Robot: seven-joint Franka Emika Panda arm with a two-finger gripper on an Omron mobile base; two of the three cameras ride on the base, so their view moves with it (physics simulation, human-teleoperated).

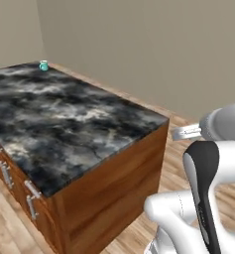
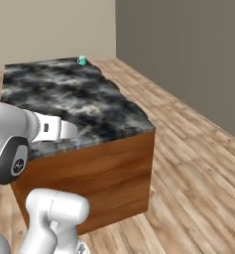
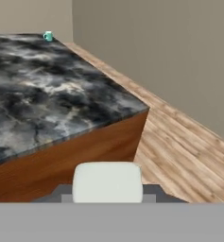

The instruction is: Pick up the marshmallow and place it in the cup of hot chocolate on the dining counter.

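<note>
Dining counter [image 1: 64, 119] biggest thing: black-grey marbled top on a brown wood base, silver drawer handles [image 1: 6, 174] on its side at 8 o'clock in the left base view. Near corner of the top sits about mid-frame in all three views. Wood plank floor [image 2: 198, 163] wraps around it, plain grey-beige walls [image 1: 153, 44] behind.

White arm [image 2: 20, 139] with dark joints comes up at 4 o'clock in the left base view and 8 o'clock in the right base view, forearm reaching toward the counter's near edge.

Gripper [image 3: 107, 197] at 6 o'clock in the hand view, jaws drawn in narrow and clamped on the marshmallow [image 3: 107, 182], an off-white squarish block held off the counter, this side of the near wooden face.

Cup of hot chocolate [image 1: 43, 65], small and teal, stands upright at the far corner of the countertop, 11 o'clock in the left base and hand views, 11 o'clock in the right base view, well apart from the marshmallow. Contents too small to tell.
</note>
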